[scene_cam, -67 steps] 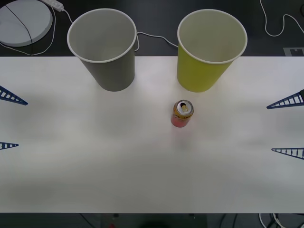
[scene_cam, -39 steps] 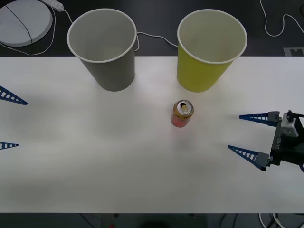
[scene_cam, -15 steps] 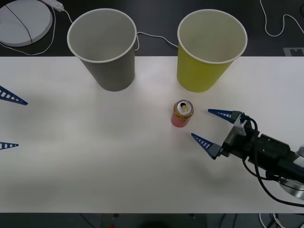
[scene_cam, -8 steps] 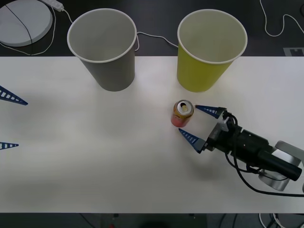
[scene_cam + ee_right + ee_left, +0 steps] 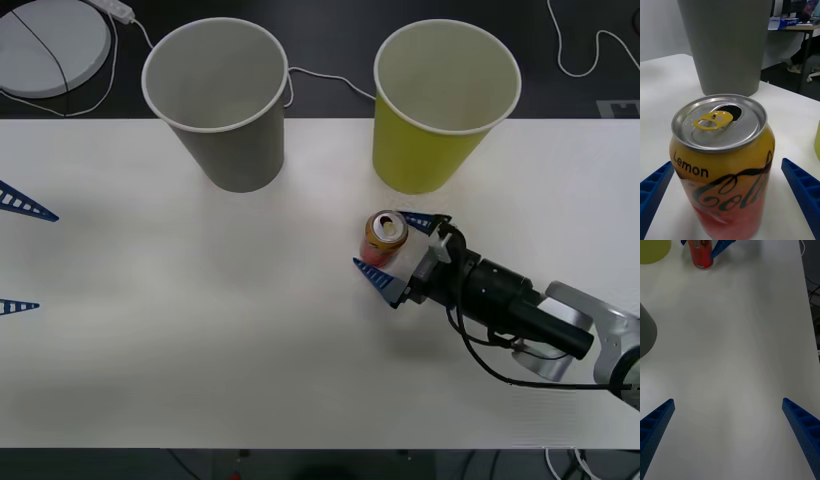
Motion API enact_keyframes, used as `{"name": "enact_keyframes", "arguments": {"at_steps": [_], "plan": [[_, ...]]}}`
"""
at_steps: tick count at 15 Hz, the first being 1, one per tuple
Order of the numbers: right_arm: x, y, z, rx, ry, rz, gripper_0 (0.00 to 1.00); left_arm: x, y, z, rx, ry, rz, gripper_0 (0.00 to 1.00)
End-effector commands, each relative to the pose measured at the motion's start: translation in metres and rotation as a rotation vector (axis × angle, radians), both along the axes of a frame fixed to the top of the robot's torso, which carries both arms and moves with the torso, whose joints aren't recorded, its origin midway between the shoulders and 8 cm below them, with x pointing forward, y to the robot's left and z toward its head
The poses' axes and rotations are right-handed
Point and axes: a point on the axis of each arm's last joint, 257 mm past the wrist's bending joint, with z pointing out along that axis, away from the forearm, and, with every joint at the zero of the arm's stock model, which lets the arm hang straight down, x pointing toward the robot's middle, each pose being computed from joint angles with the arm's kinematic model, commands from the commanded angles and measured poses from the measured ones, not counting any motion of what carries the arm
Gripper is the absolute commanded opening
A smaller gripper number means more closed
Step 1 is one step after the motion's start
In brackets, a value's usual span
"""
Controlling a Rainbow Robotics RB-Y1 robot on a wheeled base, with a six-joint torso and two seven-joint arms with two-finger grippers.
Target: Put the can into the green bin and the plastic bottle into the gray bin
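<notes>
White table (image 5: pixel 200 340) across most of the frame, dark floor beyond its far edge. Standing on it — gray bin (image 5: pixel 222 105) upper left, green bin (image 5: pixel 436 108) upper right, both upright at the far edge. Just below the green bin — the can (image 5: pixel 383 240), upright, near centre.

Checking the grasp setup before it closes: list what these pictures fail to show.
- Can: its base is cut off at the right wrist view's edge.
- Contact between the open right fingers and the can: gaps show on both sides.
- Gray bin, right wrist view: rim cut off.
- Green bin bottom: hidden by its own wall.
- Left gripper: only the open fingertips show at the table's left edge.
</notes>
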Motion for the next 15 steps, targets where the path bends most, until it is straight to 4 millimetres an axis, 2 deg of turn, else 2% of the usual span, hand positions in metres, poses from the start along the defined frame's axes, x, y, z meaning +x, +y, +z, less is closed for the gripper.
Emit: {"name": "enact_keyframes", "arguments": {"at_steps": [1,5,6,7,8,9,15], "plan": [[0.0039,0.0066,0.0012,0.001,-0.005,0.003,1.0,0.0,0.0,0.0,0.0,0.0,0.0,1.0],[0.0026,0.0076,-0.0004,-0.003,-0.005,0.007,0.99,0.0,0.0,0.0,0.0,0.0,0.0,1.0],[0.0026,0.0076,-0.0004,-0.004,-0.006,0.007,0.5,0.0,0.0,0.0,0.0,0.0,0.0,1.0],[0.0026,0.0076,-0.0004,-0.004,-0.006,0.007,0.07,0.0,0.0,0.0,0.0,0.0,0.0,1.0],[0.0026,0.0076,-0.0004,-0.004,-0.006,0.007,0.01,0.0,0.0,0.0,0.0,0.0,0.0,1.0],[0.0024,0.0078,-0.0001,-0.003,-0.007,0.008,0.0,0.0,0.0,0.0,0.0,0.0,0.0,1.0],[-0.0017,0.0081,0.0049,-0.005,-0.013,0.032,0.0,0.0,0.0,0.0,0.0,0.0,0.0,1.0]]}}
